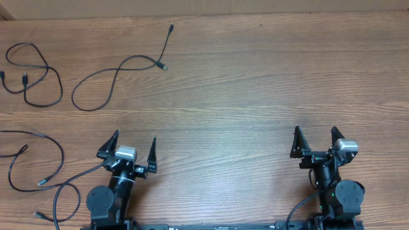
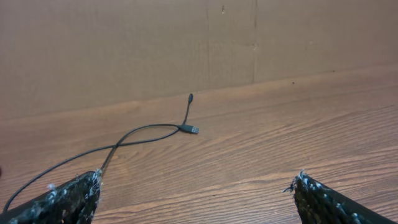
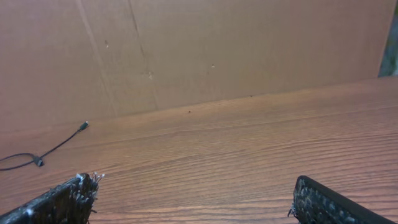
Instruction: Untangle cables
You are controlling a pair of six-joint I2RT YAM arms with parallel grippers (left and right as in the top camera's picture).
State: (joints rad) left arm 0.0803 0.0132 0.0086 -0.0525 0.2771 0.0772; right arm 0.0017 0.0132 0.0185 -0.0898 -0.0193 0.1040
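Three thin black cables lie apart on the wooden table's left half. One S-shaped cable (image 1: 115, 75) lies at the upper middle-left, its plug ends near the back edge; it also shows in the left wrist view (image 2: 146, 130) and at the left edge of the right wrist view (image 3: 43, 154). A looped cable (image 1: 35, 73) lies at the far upper left. Another cable (image 1: 38, 160) curls at the lower left edge. My left gripper (image 1: 135, 145) is open and empty near the front edge. My right gripper (image 1: 316, 138) is open and empty at the front right.
A brown cardboard wall (image 2: 186, 43) stands along the table's back edge. Thicker black arm wires (image 1: 67, 191) loop beside the left arm's base. The wooden table (image 1: 255, 83) stretches between the cables and the right arm.
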